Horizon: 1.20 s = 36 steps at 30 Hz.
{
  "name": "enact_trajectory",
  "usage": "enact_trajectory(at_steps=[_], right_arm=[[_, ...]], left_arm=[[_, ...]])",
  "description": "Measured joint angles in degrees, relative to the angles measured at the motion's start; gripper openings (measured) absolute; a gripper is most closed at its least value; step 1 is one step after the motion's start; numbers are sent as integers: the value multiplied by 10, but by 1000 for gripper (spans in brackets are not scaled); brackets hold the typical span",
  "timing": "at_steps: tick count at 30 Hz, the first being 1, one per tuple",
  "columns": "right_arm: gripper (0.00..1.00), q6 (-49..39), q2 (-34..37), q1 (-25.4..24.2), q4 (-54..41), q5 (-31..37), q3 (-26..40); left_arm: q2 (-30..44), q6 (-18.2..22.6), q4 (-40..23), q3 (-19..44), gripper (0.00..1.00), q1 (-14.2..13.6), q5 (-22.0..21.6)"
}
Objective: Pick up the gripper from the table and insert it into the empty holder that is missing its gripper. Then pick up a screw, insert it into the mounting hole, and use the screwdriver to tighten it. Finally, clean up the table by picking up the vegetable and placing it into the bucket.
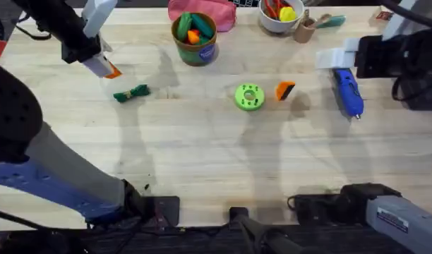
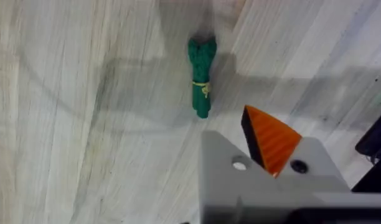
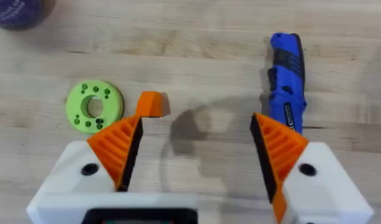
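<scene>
Bare wood lies between the right gripper's (image 3: 197, 155) spread fingers, the screwdriver (image 3: 287, 81) beyond; left gripper's (image 2: 271, 146) state unclear.

Bench (image 1: 202, 155): pale wood.
Middle: green disc (image 1: 249, 97), just beside it small orange gripper (image 1: 285, 90).
Right: blue screwdriver (image 1: 348, 92).
Left: green vegetable (image 1: 131, 93).
Far edge: bucket (image 1: 195, 35), pink pouch (image 1: 202, 10), white bowl (image 1: 281, 15).

Pale wood table (image 1: 202, 155), matt; ribbed orange plastic gripper (image 1: 285, 90)
</scene>
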Motion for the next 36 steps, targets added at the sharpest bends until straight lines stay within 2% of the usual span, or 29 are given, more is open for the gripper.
enact_trajectory(at_steps=[11,12,17,18,19,27,29,31,36], right_arm=[[993,0,0,0,0,0,0],[993,0,0,0,0,0,0],[993,0,0,0,0,0,0],[993,0,0,0,0,0,0],[993,0,0,0,0,0,0],[993,0,0,0,0,0,0],[993,0,0,0,0,0,0],[993,0,0,0,0,0,0],[993,0,0,0,-1,0,0]], left_arm=[[0,0,0,0,5,0,1],[0,1,0,0,54,0,1],[0,2,0,0,847,0,3],[0,0,0,0,946,0,3],[0,0,0,0,978,0,3],[0,-10,19,1,986,0,5],[0,-50,23,6,986,0,5],[0,-108,27,21,987,-3,-2],[0,-256,26,108,987,-26,-14]])
